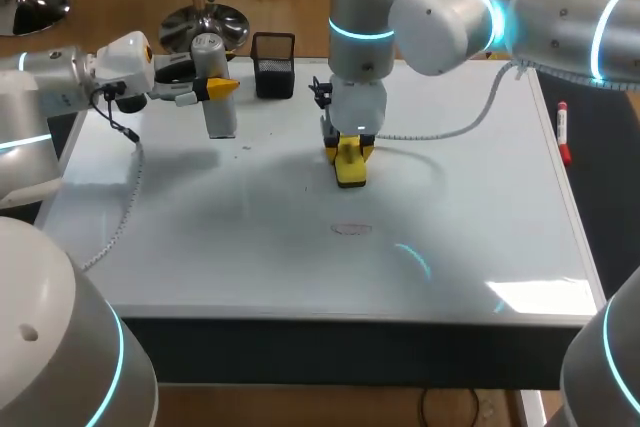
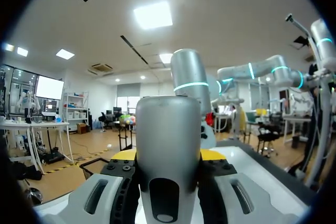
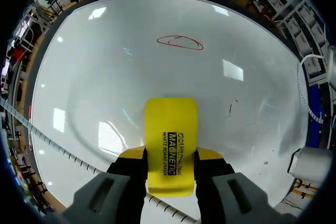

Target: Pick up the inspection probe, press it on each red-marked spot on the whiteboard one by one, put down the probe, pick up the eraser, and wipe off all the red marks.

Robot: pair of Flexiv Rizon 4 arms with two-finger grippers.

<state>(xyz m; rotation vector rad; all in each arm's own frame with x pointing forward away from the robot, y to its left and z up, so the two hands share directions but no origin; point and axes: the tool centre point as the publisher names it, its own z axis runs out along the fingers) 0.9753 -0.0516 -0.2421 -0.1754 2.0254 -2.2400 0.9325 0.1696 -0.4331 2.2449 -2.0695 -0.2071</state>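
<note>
Eraser (image 3: 170, 124): a flat yellow block with a rounded end and a printed label. It is clamped between the two fingers of the right gripper (image 3: 170, 157), which press on its long sides. It projects ahead of the fingertips over the whiteboard (image 3: 94, 77). Whether it touches the surface cannot be confirmed.

One red mark (image 3: 180, 42), a thin oval outline, lies well ahead of the fingertips on the glossy white surface.

Recommendation: seat the eraser squarely on the board and carry it ahead along the finger line until it covers the oval. Stroke across the whole outline with even pressure, since a tilted edge would likely leave streaks. The smooth board should offer little drag.

Inspection probe (image 2: 168, 124): a smooth grey cylinder, seemingly metal. The fingers of the left gripper (image 2: 168, 156) grip it upright from both sides, well apart from the mark.
</note>
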